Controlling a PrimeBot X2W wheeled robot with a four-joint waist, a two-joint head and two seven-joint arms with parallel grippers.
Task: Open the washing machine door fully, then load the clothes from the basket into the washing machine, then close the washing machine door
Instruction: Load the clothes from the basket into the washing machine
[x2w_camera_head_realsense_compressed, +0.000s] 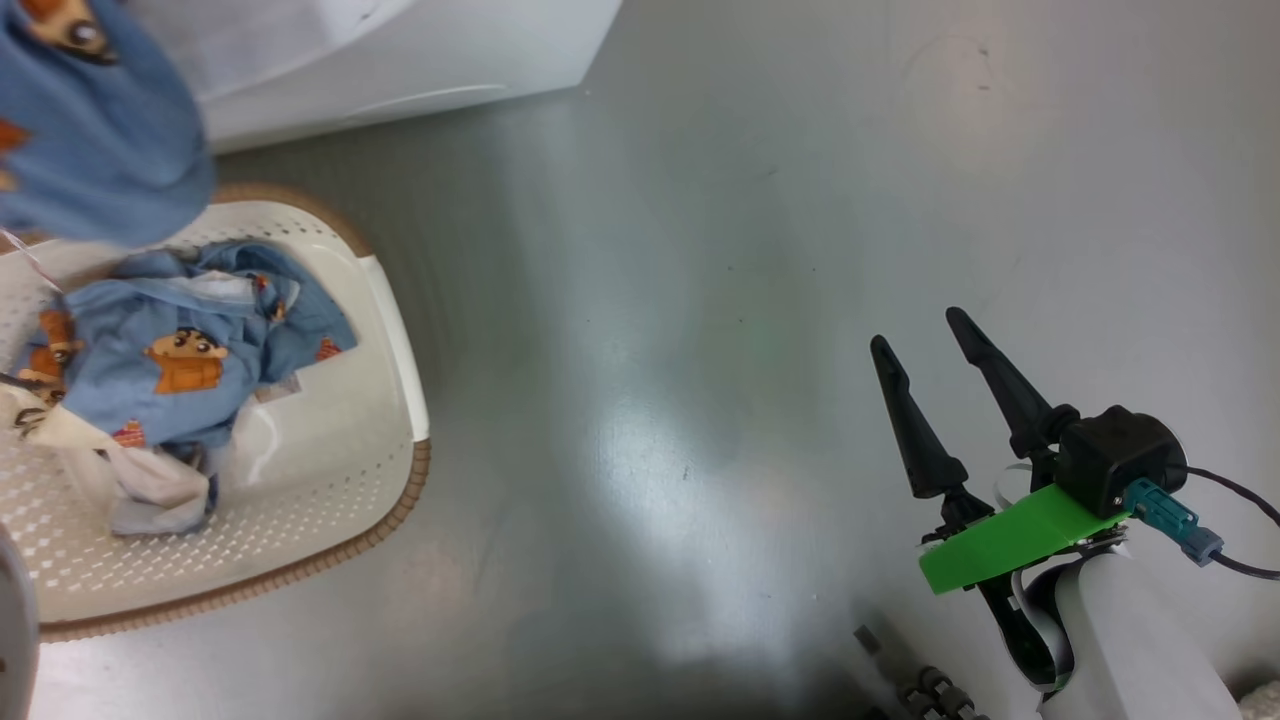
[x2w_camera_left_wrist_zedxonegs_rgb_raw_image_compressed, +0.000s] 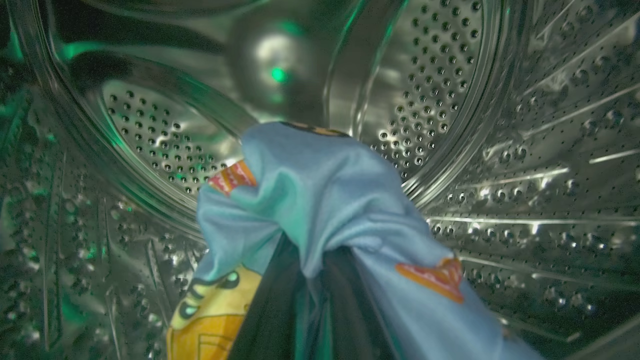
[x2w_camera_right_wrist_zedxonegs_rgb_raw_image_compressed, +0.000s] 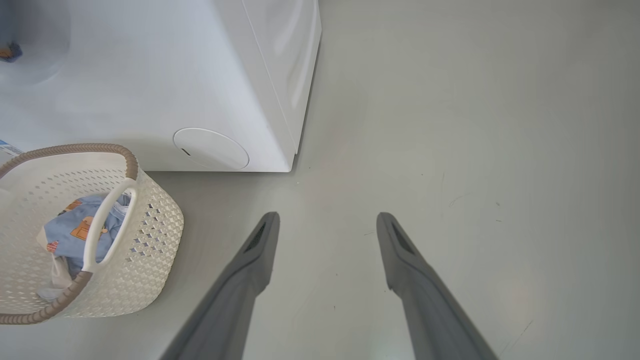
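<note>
blue cloth in the drum

we pinch a blue printed piece of the clothes (x2w_camera_left_wrist_zedxonegs_rgb_raw_image_compressed: 320, 190) in our left gripper (x2w_camera_left_wrist_zedxonegs_rgb_raw_image_compressed: 312, 277), inside the steel drum (x2w_camera_left_wrist_zedxonegs_rgb_raw_image_compressed: 500, 150) of the washing machine (x2w_camera_right_wrist_zedxonegs_rgb_raw_image_compressed: 150, 75). our right gripper (x2w_camera_head_realsense_compressed: 918, 330) hangs spread above the floor (x2w_camera_head_realsense_compressed: 700, 300). more cloth lies in the basket (x2w_camera_head_realsense_compressed: 400, 350) beside the machine.

Light-blue clothes (x2w_camera_head_realsense_compressed: 190, 350) (orange bear prints), cream perforated basket (x2w_camera_head_realsense_compressed: 330, 480), brown-rimmed

Laundry corner, judging by the big white boxy front-loading washing machine (x2w_camera_right_wrist_zedxonegs_rgb_raw_image_compressed: 150, 75) with round filter cap (x2w_camera_right_wrist_zedxonegs_rgb_raw_image_compressed: 211, 148) and perforated steel drum (x2w_camera_left_wrist_zedxonegs_rgb_raw_image_compressed: 525, 150). Beside it, a cream-white perforated plastic basket (x2w_camera_head_realsense_compressed: 330, 480), brown woven-look rim, holding light blue bear-print clothes (x2w_camera_head_realsense_compressed: 190, 350). Bare, glossy grey floor (x2w_camera_head_realsense_compressed: 700, 300).
</note>
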